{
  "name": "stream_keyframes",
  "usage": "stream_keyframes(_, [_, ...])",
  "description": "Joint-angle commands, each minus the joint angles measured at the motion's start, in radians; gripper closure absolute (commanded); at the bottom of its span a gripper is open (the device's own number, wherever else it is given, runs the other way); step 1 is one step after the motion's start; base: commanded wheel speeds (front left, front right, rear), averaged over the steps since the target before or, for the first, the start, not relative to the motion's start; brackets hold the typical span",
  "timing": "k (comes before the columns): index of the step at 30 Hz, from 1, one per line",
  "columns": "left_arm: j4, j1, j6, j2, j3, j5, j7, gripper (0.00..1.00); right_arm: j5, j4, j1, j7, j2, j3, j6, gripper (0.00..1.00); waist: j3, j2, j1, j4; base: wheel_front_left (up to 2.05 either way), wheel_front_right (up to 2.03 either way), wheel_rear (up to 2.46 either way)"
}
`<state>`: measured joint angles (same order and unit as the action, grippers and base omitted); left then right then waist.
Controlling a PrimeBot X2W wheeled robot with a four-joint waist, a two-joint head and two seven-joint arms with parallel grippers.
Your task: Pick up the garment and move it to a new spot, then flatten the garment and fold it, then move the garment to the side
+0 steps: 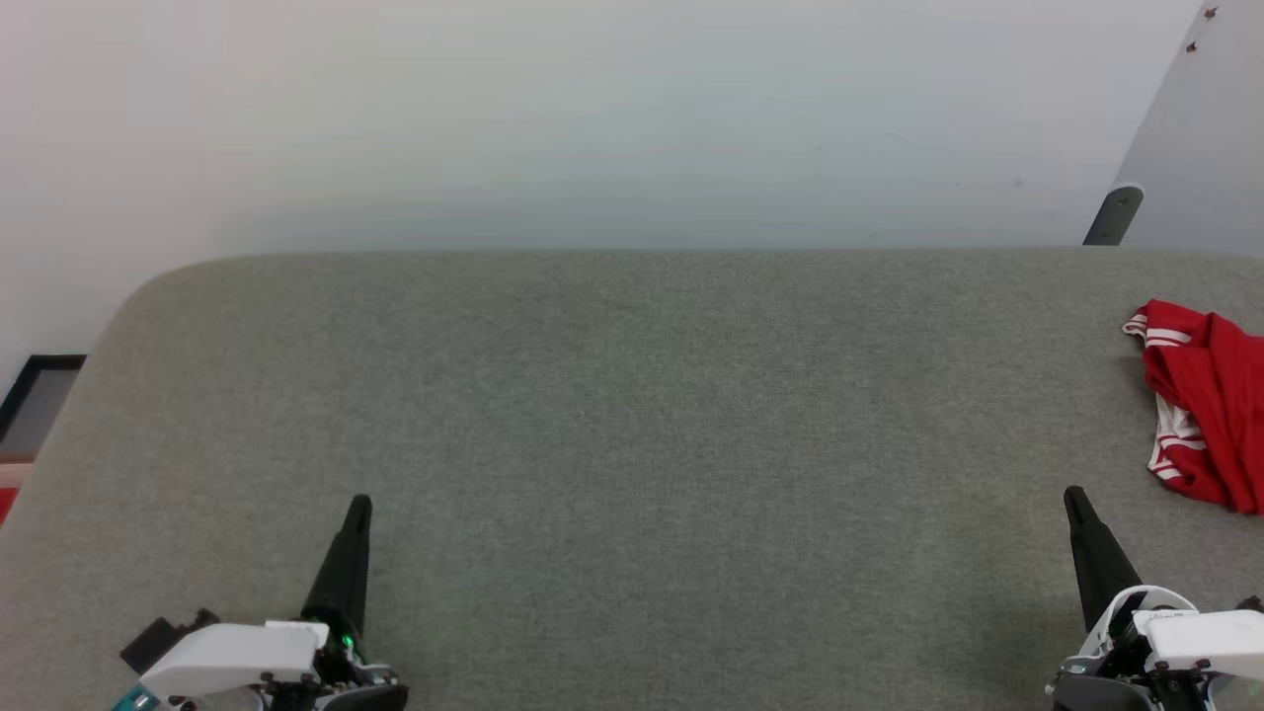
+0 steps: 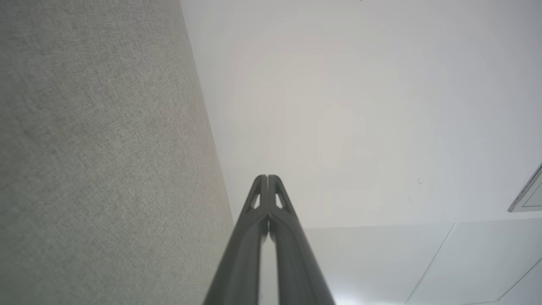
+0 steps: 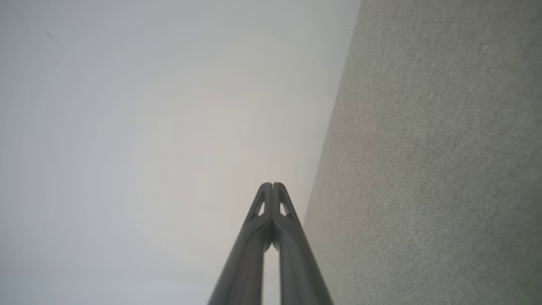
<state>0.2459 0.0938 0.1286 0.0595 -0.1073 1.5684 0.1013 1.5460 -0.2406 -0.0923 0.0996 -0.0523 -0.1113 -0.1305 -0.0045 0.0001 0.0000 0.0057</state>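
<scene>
Head view showed us one garment (image 1: 1210, 405), two grippers and one grey fabric-covered surface (image 1: 632, 415). The garment lay bunched at the far right edge of that surface, red with red-and-white striped trim along its left side. The picture's right edge cut it off, so we could not count its sleeves or make out any print.

The left gripper (image 1: 358, 506) sat at the lower left and the right gripper (image 1: 1072, 494) at the lower right, well apart from each other. The right one was near the garment but clear of it. From the head each gripper read as a single dark spike, its base cropped by the bottom edge.

In the left wrist view we counted two fingers (image 2: 243, 254), tips pressed together with nothing between them. The grey surface ran to their left and a white wall (image 2: 360, 106) lay beyond. In the right wrist view we likewise counted two fingers (image 3: 296, 254), tips meeting and holding nothing, with the grey surface to their right.

One dark post (image 1: 1114, 215) stood past the far right corner beside a pale panel (image 1: 1205, 148), which the picture's top and right edges cropped.
</scene>
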Motion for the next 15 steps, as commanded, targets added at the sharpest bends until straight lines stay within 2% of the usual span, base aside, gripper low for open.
stream_keyframes(1, [-0.001,0.013,0.004,-0.005,-0.006,0.017,0.006,1.0,0.026,-0.002,-0.014,0.007,0.003,-0.002,0.0,1.0,0.002,-0.0001,0.0,-0.001,0.0,0.0,0.0])
stream_keyframes(7, [0.0,0.021,0.004,-0.012,-0.011,0.045,0.016,1.0,0.07,-0.006,-0.026,0.017,0.004,-0.004,0.0,1.0,0.007,-0.0001,0.0,-0.005,0.0,0.0,0.0])
stream_keyframes(15, [-0.001,0.021,0.004,-0.011,-0.01,0.045,0.017,1.0,0.068,-0.005,-0.02,0.018,0.004,-0.003,0.0,1.0,0.008,-0.0001,0.0,-0.006,0.0,0.0,0.0])
